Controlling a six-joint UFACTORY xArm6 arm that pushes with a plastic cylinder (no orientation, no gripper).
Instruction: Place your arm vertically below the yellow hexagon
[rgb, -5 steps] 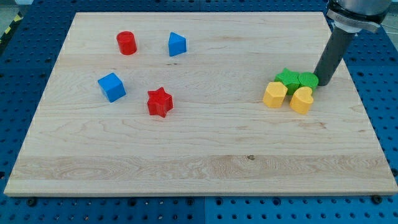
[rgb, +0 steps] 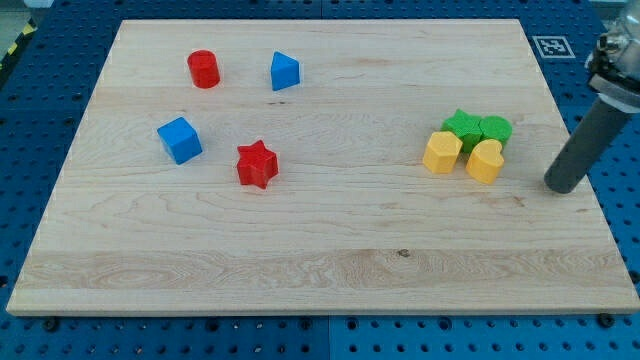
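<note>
The yellow hexagon (rgb: 441, 152) lies at the view's right, touching a yellow heart-shaped block (rgb: 486, 160) on its right. Two green blocks sit just above them: a green star (rgb: 461, 125) and a rounder green block (rgb: 495, 128). My tip (rgb: 561, 187) is on the board to the right of this cluster and a little lower than it, apart from every block. The dark rod leans up toward the view's right edge.
A red cylinder (rgb: 203, 68) and a blue triangular block (rgb: 284, 71) sit at the view's upper left. A blue cube (rgb: 179, 139) and a red star (rgb: 256, 163) lie below them. The board's right edge (rgb: 578, 150) is close to my tip.
My tip has moved from beside the green blocks to the right and downward, away from the cluster. No block has moved.
</note>
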